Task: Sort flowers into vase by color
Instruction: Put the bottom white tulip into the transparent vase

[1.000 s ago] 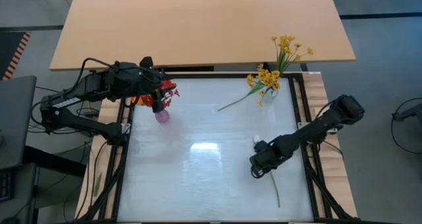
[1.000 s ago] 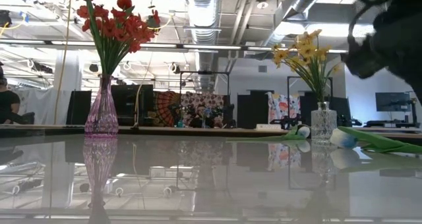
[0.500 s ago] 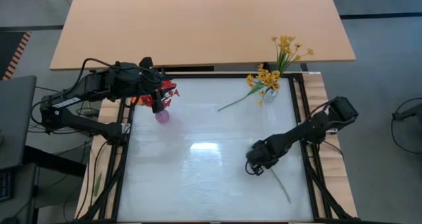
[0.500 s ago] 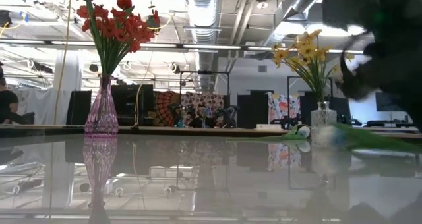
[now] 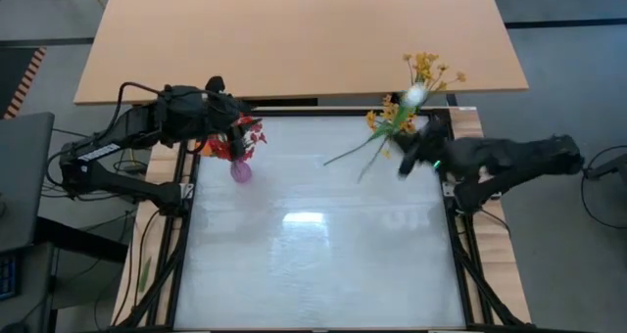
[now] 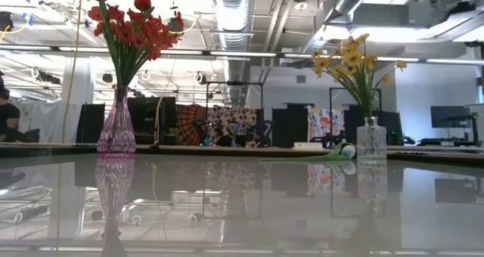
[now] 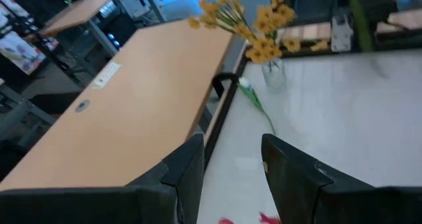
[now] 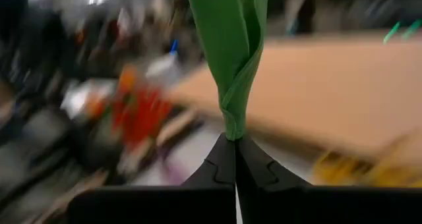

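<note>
The near part of the glossy white surface [image 5: 304, 264] carries nothing but reflections of ceiling lights.

Toward the far right, the right gripper [image 5: 409, 163] is lifted above the surface just beside a clear glass vase [image 6: 370, 142]. Its fingers are pinched tight on the green stem [image 8: 231, 49] of a white flower [image 5: 413, 96], whose bloom is raised over the vase's yellow flowers [image 5: 427, 71]. From the right wrist view the stem and leaf rise straight out from between the closed fingertips.

A second flower with a long green stem [image 5: 345, 151] lies flat on the surface just left of the clear vase, its pale head [image 6: 346, 150] nearly touching the vase base.

At the far left corner, a pink glass vase [image 6: 116, 128] stands upright holding red and orange flowers [image 6: 134, 24]. The left gripper [image 5: 227, 127] hovers right beside those blooms, its fingers a narrow gap apart and holding nothing, as the left wrist view shows.

Beyond the white surface sits a bare tan wooden table [image 5: 294, 34].
</note>
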You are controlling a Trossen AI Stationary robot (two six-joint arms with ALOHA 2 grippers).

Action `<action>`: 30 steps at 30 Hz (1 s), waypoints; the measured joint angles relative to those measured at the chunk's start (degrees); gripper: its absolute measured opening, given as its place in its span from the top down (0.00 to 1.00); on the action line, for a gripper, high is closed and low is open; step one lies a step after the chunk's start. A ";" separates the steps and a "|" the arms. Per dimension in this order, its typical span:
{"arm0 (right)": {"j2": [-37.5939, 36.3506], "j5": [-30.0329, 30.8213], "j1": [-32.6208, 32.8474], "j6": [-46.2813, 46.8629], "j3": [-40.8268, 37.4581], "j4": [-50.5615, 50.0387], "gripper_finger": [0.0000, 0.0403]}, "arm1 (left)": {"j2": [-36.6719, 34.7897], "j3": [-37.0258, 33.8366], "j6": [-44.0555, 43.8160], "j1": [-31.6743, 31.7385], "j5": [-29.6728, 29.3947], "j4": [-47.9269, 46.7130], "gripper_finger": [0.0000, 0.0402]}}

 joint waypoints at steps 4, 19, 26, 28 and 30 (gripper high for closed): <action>-7.78 4.53 -6.50 -14.55 0.00 11.35 0.95 | 0.00 0.00 -0.02 1.15 1.46 2.43 0.65; -3.71 11.13 -32.20 -38.00 -0.04 21.57 0.95 | 0.02 0.00 -2.42 3.19 3.34 7.73 0.65; -0.99 4.84 -39.51 -25.53 -0.04 4.20 0.95 | 0.04 0.00 -3.98 3.17 2.90 7.65 0.65; -0.30 4.30 -40.42 -25.40 -0.04 3.08 0.95 | 0.04 0.00 -4.35 3.18 2.86 7.65 0.65; 0.51 3.50 -40.77 -25.55 -0.04 2.65 0.95 | 0.04 0.00 -4.75 3.17 2.85 7.63 0.65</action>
